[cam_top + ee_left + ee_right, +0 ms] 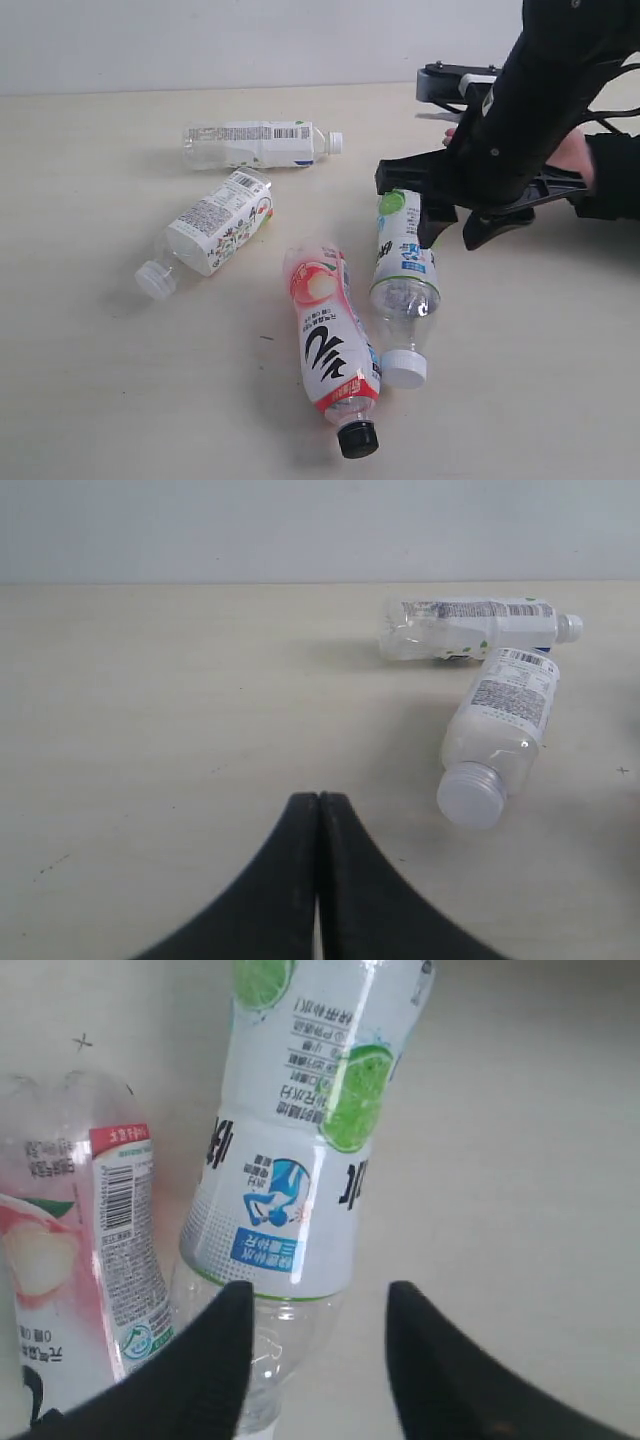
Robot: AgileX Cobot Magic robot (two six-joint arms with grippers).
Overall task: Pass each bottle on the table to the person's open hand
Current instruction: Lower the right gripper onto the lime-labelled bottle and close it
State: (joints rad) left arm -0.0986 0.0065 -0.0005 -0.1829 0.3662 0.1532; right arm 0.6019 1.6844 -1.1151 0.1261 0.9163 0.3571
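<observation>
Four bottles lie on the table (90, 400). The green-blue labelled bottle (403, 262) lies on its side, white cap toward the front. My right gripper (455, 230) hovers open just above its far end. In the right wrist view the right gripper (318, 1295) stands open, with one finger over the clear shoulder of that green-blue labelled bottle (300, 1130). The pink-white bottle (330, 345) with a black cap lies beside it. Two white-labelled bottles (258, 145) (215, 225) lie further left. The person's hand (574, 155) shows partly behind my right arm. My left gripper (318, 802) is shut and holds nothing.
The pink-white bottle (80, 1240) almost touches the green-blue one. In the left wrist view the two white-labelled bottles (470, 630) (495, 725) lie ahead of the shut gripper. The person's black sleeve shows at the back right. A pale wall stands behind the table.
</observation>
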